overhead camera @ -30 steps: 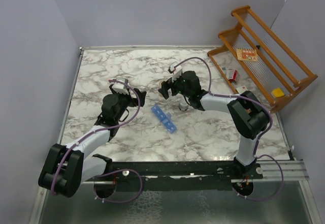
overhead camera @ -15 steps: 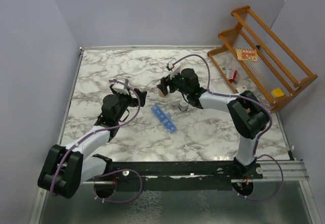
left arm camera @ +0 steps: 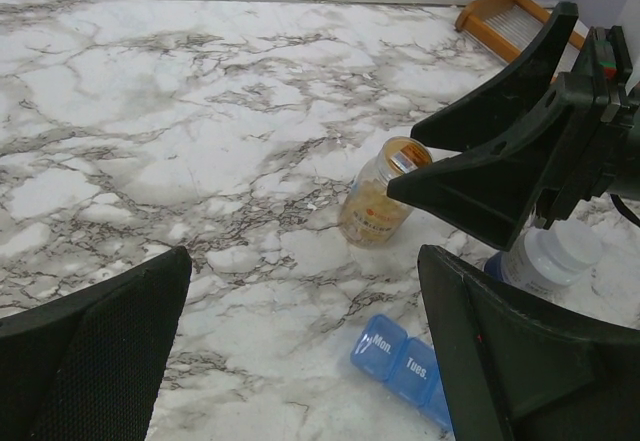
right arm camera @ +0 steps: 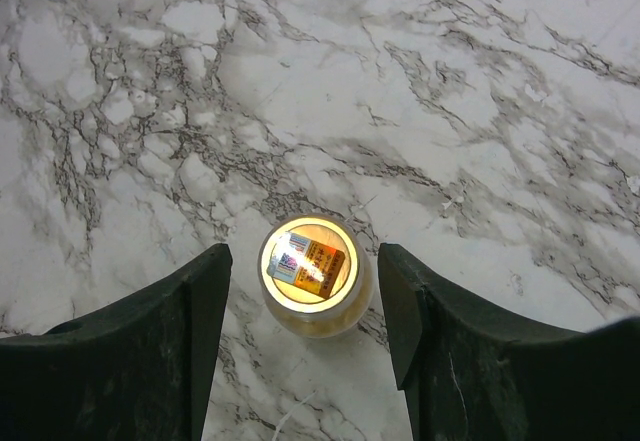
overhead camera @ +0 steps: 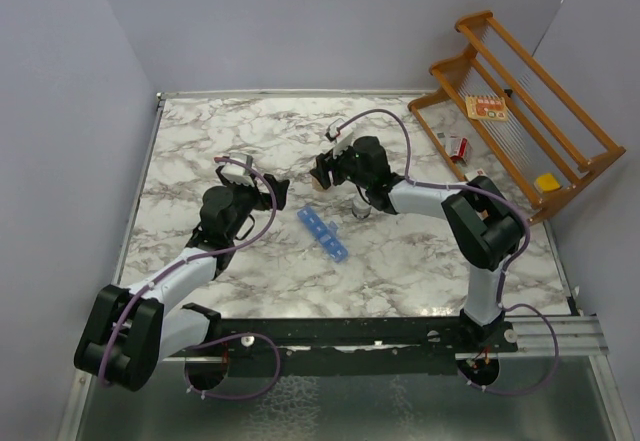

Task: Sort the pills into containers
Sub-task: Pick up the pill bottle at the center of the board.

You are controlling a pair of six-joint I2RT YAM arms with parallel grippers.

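Observation:
The containers [overhead camera: 322,234] are a blue strip of lidded day compartments lying between the arms; its "Mon." and "Tues." end [left arm camera: 400,359] shows in the left wrist view. An open amber bottle [right arm camera: 312,276] stands upright behind the strip. My right gripper [right arm camera: 303,258] hangs over the bottle, open, one finger on each side with a gap at both. The left wrist view shows the same amber bottle [left arm camera: 380,201] and those fingers [left arm camera: 500,156]. My left gripper [left arm camera: 305,346] is open and empty, left of the strip. No loose pills show.
A white-capped bottle [overhead camera: 360,208] stands just right of the amber one, close to the strip's far end. A wooden rack [overhead camera: 520,91] with small packets fills the back right corner. Walls border the marble table [overhead camera: 220,141] at the back and left.
My right gripper has shifted slightly left over the amber bottle and its fingers have drawn closer together. The left arm has not moved.

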